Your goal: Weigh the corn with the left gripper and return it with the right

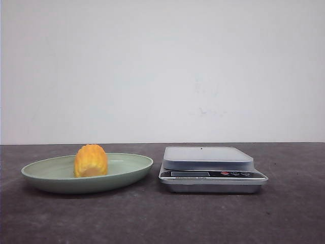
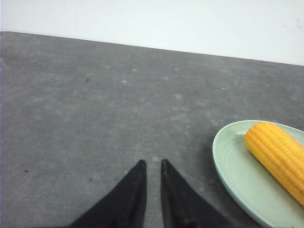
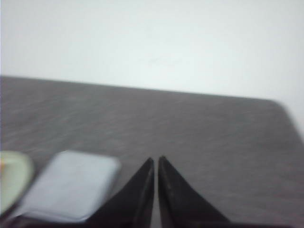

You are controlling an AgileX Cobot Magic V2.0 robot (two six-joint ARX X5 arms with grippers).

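Note:
The corn [image 1: 91, 160] is a yellow-orange cob lying in a pale green plate [image 1: 129, 170] on the left of the dark table; the left wrist view shows the corn [image 2: 278, 154] and the plate [image 2: 237, 175] too. A silver kitchen scale [image 1: 210, 168] stands to the plate's right, and the right wrist view shows its pale platform [image 3: 71, 185]. My left gripper [image 2: 152, 164] hovers over bare table beside the plate, shut and holding nothing. My right gripper [image 3: 156, 159] is also shut and holds nothing, well above the table. Neither gripper appears in the front view.
A white wall backs the dark grey table [image 1: 162, 218]. The scale's display and buttons [image 1: 233, 174] face the front. The table's far corner [image 3: 280, 107] shows in the blurred right wrist view.

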